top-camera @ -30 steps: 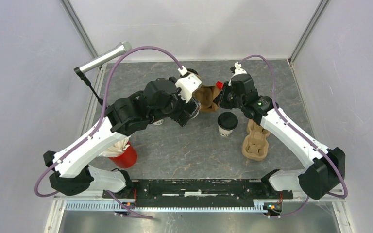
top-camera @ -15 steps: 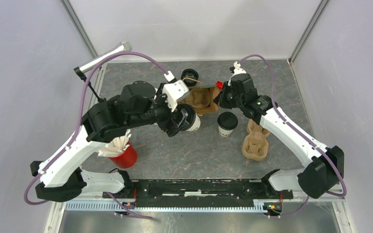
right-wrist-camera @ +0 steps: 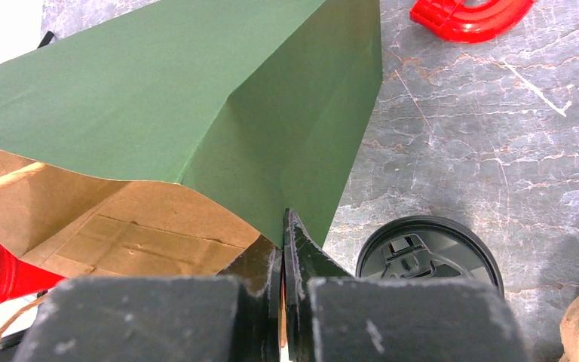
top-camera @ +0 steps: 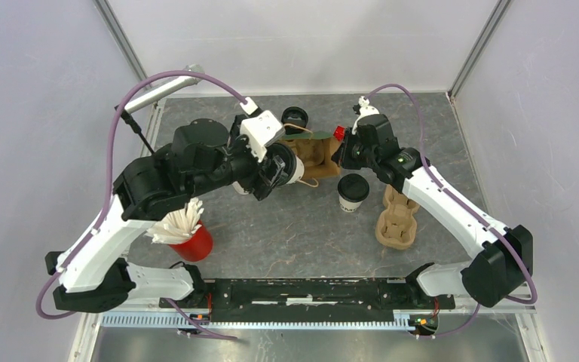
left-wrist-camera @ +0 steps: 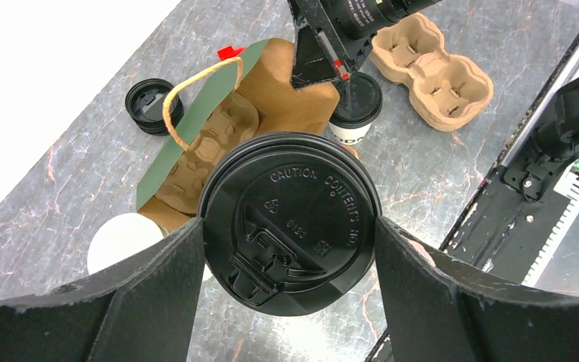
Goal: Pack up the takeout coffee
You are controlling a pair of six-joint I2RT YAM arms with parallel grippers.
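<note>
**Status.** Neither cup is packed yet. The left gripper is closed on the first cup, with one finger on each side just below its black lid, and holds it in the air just beside the mouth of the bag. The second cup stands lidded and upright on the table, just in front of the bag and clear of both grippers. The right gripper has its jaws fully closed, pinching the edge of the bag's mouth so that the mouth gapes.

**Remaining, as judged.** Seat the first cup in the bag, then fetch and seat the second cup. About half or more of the work appears to be left.

**Containers.**
- Bag: green outside, brown inside, with a cord handle. It holds a moulded brown cup tray. The pockets that show are unfilled.
- A spare cup tray lies on the table under the right arm, with all its pockets unfilled.
- A loose black lid lies behind the bag, on no cup.
</note>
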